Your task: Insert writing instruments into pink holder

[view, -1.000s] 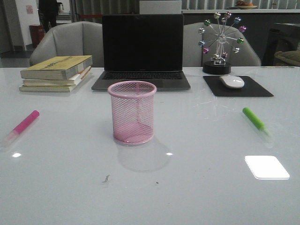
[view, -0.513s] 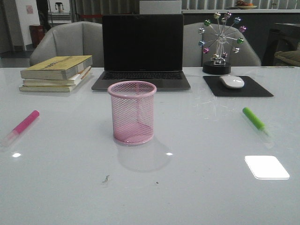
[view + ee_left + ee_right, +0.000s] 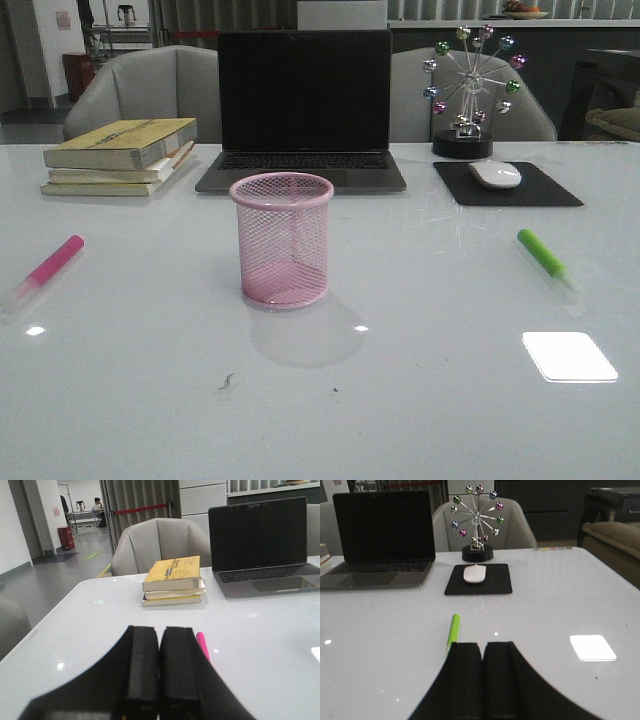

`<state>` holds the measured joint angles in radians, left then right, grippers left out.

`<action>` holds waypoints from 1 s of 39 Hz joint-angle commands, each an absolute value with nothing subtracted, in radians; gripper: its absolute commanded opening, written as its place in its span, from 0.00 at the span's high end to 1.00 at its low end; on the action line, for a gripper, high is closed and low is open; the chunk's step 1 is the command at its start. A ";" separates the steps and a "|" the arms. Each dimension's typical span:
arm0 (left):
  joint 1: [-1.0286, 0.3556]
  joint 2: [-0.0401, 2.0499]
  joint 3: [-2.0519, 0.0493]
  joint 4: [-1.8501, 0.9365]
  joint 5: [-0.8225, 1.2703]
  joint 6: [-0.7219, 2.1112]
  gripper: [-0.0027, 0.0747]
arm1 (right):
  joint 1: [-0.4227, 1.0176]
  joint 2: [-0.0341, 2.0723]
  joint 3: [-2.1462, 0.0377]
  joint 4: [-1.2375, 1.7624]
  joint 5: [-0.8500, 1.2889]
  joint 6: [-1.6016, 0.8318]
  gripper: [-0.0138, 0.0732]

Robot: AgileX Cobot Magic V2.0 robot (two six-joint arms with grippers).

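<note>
The pink holder (image 3: 283, 240), a round wire-mesh cup, stands upright and empty at the table's middle. A hot pink marker (image 3: 45, 269) lies flat at the table's left; its tip (image 3: 202, 645) peeks out beside my left gripper (image 3: 159, 630), whose fingers are pressed together, shut on nothing. A bright green marker (image 3: 545, 257) lies flat at the right; in the right wrist view the green marker (image 3: 453, 629) lies just beyond my right gripper (image 3: 483, 645), also shut and empty. Neither gripper shows in the front view.
A black laptop (image 3: 303, 110) stands open behind the holder. A stack of books (image 3: 122, 155) lies at the back left. A white mouse (image 3: 495, 174) on a black pad (image 3: 508, 186) and a ball ornament (image 3: 468, 90) stand at the back right.
</note>
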<state>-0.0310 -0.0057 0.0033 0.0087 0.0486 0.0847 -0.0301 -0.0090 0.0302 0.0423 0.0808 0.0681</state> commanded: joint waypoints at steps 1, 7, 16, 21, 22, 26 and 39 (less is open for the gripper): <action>-0.029 -0.027 0.009 0.000 -0.033 0.079 0.84 | -0.037 -0.029 0.032 0.031 -0.061 0.061 0.79; -0.029 -0.027 0.007 0.000 -0.037 0.079 0.84 | -0.037 -0.029 0.032 0.031 -0.098 0.061 0.79; -0.029 -0.025 -0.044 -0.008 -0.069 0.079 0.84 | -0.036 -0.029 -0.022 0.073 -0.081 0.084 0.79; -0.029 -0.023 -0.108 -0.008 -0.069 0.079 0.84 | -0.036 -0.029 -0.092 0.073 -0.063 0.084 0.79; -0.029 -0.023 -0.122 -0.008 -0.069 0.079 0.84 | -0.036 -0.029 -0.108 0.073 -0.058 0.084 0.79; -0.029 -0.023 -0.180 -0.008 -0.069 0.079 0.84 | -0.036 -0.029 -0.176 0.073 -0.036 0.084 0.79; -0.029 0.083 -0.446 -0.008 -0.069 0.079 0.84 | -0.036 0.069 -0.423 0.071 -0.033 0.083 0.79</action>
